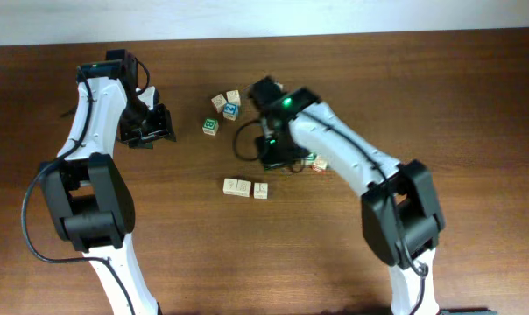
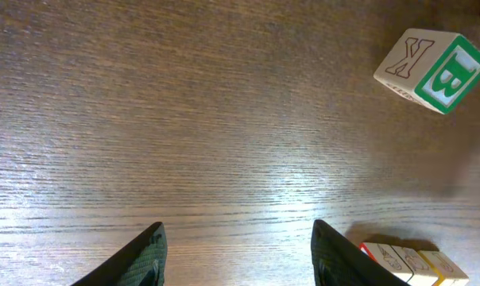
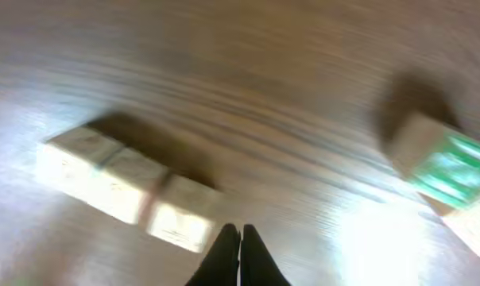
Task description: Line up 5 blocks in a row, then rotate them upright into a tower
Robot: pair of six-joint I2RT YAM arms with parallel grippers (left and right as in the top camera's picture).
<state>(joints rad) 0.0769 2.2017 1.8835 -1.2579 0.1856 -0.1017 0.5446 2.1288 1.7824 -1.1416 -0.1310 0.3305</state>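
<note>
Your right pincer (image 3: 240,245) hung pressed together and empty near the end of a row of three pale wooden cubes (image 3: 125,187) on the dark wooden bench (image 3: 264,71), with a green-faced wooden cube (image 3: 447,171) well apart. Your left pincer (image 2: 238,258) stood spread over bare wood. The likely risk was that shut tips, if lowered, would shove the end cube askew rather than turn it.

At least nine blocks (image 1: 243,187) and two arms (image 1: 343,149) show on one table (image 1: 475,105).
</note>
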